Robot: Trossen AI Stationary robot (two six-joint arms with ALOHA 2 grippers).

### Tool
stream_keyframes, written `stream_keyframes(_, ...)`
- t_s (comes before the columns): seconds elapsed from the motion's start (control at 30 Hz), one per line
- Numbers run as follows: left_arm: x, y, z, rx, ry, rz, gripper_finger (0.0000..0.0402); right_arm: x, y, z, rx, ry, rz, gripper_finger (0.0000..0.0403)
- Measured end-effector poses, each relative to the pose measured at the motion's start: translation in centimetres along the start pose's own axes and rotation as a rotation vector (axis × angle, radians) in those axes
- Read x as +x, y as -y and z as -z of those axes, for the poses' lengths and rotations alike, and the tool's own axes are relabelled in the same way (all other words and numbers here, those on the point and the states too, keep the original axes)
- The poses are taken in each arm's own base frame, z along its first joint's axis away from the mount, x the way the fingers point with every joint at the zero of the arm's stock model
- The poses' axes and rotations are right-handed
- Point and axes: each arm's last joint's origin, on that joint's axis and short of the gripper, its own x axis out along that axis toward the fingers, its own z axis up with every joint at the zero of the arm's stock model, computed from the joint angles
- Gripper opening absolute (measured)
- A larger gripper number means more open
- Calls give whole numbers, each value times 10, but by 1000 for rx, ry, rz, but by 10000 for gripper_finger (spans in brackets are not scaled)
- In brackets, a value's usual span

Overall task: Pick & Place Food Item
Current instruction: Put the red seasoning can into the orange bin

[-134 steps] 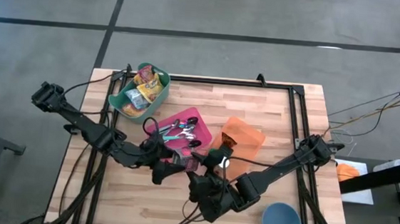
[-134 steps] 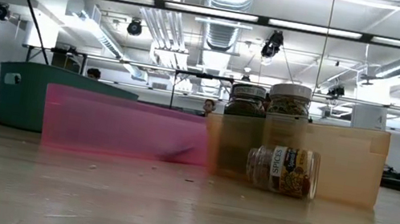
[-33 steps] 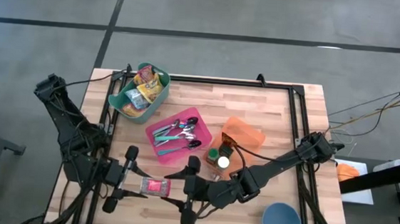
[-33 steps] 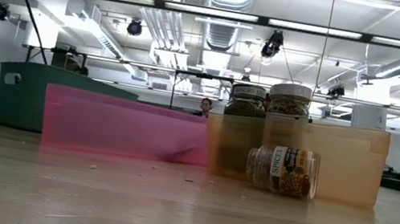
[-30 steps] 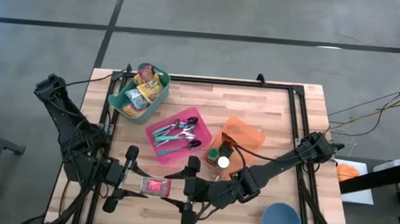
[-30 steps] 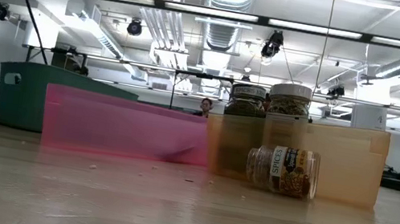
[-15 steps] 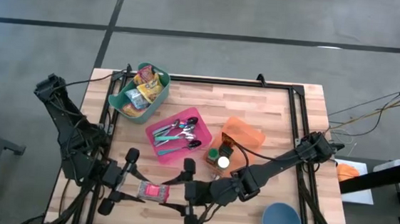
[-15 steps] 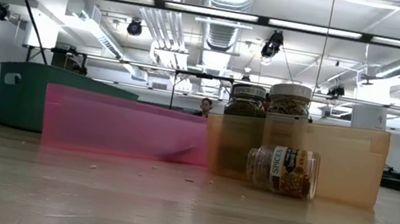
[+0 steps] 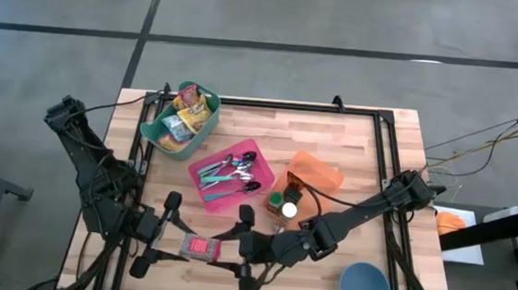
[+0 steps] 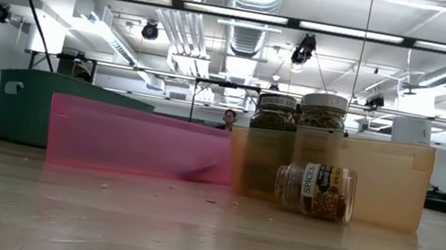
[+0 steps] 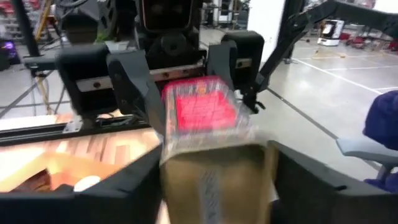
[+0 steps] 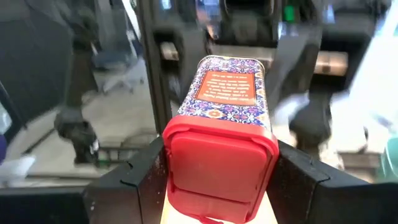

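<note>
A small tin with a red lid and a patterned body hangs level above the table's near edge, between my two grippers. Its lid end faces my right gripper, which is shut on it from the table's right. The tin's plain base end faces my left gripper, which comes level from the table's left. The left gripper is open, with a finger close on either side of the base end. The left wrist view is blurred. The low view shows neither the tin nor any gripper. My right gripper pinches the two opposite sides of the tin's red lid between its two fingers. It comes level from the table's right, along the tin's length. The tin lies level in the hold, its base end pointing to the table's left, lifted clear of the table.
At the far left stands a green bin of snack packets. A pink tray of spoons sits mid-table. Right of it is an orange bin with spice jars, one jar lying beside it. A blue bowl sits near right.
The tin has shifted toward the table's near edge between the two grippers. My right gripper's wrist has turned a lot with it.
</note>
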Motion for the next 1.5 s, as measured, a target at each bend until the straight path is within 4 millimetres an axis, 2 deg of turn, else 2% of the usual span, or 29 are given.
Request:
stream_keyframes(0.17, -4, -4, 5, -69, -79, -41, 369, -4, 12, 5, 99, -154, 60, 205)
stream_keyframes(0.27, -7, -8, 10, -100, -138, -106, 389, -7, 20, 2, 132, -230, 117, 205)
stream_keyframes(0.4, -13, -14, 18, -165, -207, -165, 362, -20, 37, -8, 214, -384, 244, 205)
stream_keyframes(0.57, -18, -18, 23, -231, -251, -199, 325, -43, 70, -15, 382, -592, 488, 205)
stream_keyframes(0.8, -20, -19, 27, -245, -290, -219, 287, -76, 115, -12, 580, -887, 819, 205)
stream_keyframes(0.9, -20, -19, 27, -245, -291, -218, 275, -76, 130, -8, 660, -922, 834, 205)
stream_keyframes(1.1, -20, -19, 28, -241, -294, -220, 254, -78, 162, -5, 713, -961, 883, 205)
stream_keyframes(1.5, -22, -20, 32, -213, -339, -217, 244, -105, 217, -27, 849, -909, 924, 205)
